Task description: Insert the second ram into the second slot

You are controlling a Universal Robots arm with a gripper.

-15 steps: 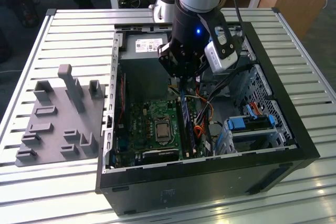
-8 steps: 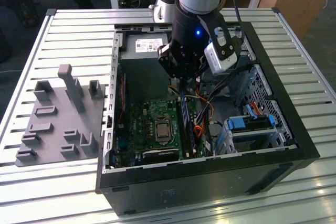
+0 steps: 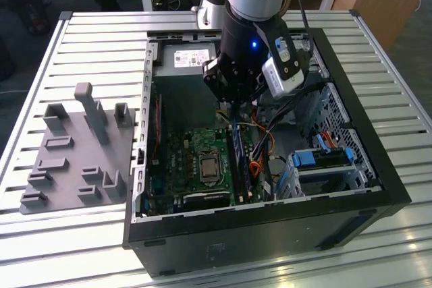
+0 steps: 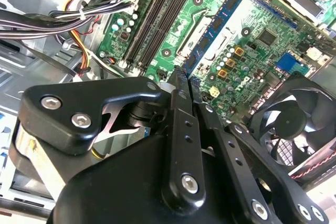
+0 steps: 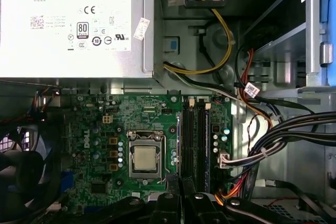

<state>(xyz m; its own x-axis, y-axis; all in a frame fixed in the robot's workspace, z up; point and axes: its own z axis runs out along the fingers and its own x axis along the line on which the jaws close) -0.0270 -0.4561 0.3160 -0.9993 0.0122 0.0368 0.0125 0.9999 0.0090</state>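
Observation:
My gripper [image 3: 233, 107] hangs inside the open computer case [image 3: 378, 166], over the green motherboard [image 3: 179, 160]. In the second wrist view its fingers [image 4: 181, 93] are pressed together on the second ram [image 4: 220, 22], a thin blue stick with dark chips that reaches away from the fingertips above the board. In the exterior view the ram [image 3: 240, 160] runs along the line of the black memory slots [image 5: 194, 135] [image 4: 155, 22]. I cannot tell whether it touches a slot. The gripper [image 5: 178, 182] sits at one end of the slots in the first wrist view.
The processor socket [image 5: 144, 158] lies beside the slots. A silver power supply [image 5: 73, 24] is at the case's far end. Cable bundles [image 5: 278, 140] crowd the other side of the slots. Also around are a fan [image 4: 294, 124], a drive bay with blue latches [image 3: 324, 160] and a grey fixture [image 3: 74, 153].

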